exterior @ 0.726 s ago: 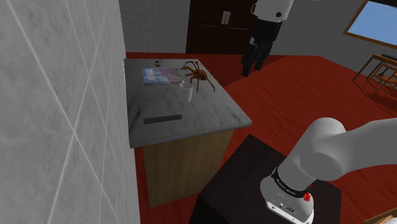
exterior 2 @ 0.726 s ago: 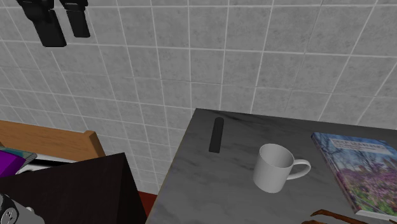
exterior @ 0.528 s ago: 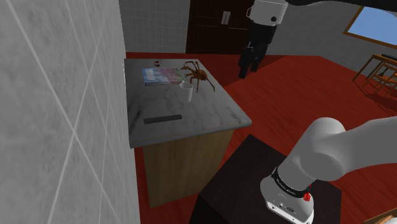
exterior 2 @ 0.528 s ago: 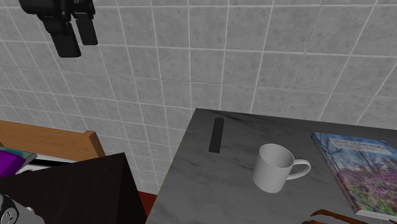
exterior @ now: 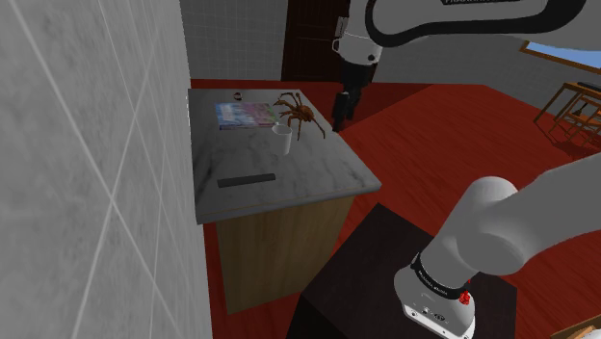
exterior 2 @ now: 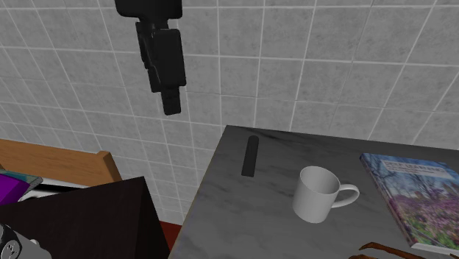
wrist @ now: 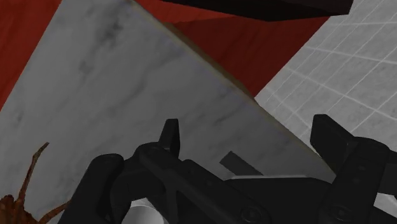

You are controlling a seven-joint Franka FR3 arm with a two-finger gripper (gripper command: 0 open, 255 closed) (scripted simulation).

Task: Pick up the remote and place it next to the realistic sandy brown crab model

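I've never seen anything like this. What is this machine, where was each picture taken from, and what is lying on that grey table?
It is a white robot arm standing on a dark box stand. The arm ends in a black two-finger gripper.

One picture looks down from beside the stand. The second looks over the table toward a grey tiled wall. The third comes from a camera on the hand itself.

On the grey marbled tabletop lie a slim dark remote, a white mug, a flowery-covered book and a brown long-legged crab model.

The gripper hangs in the air with its fingers apart, holding nothing. Its job is to put the remote beside the crab.
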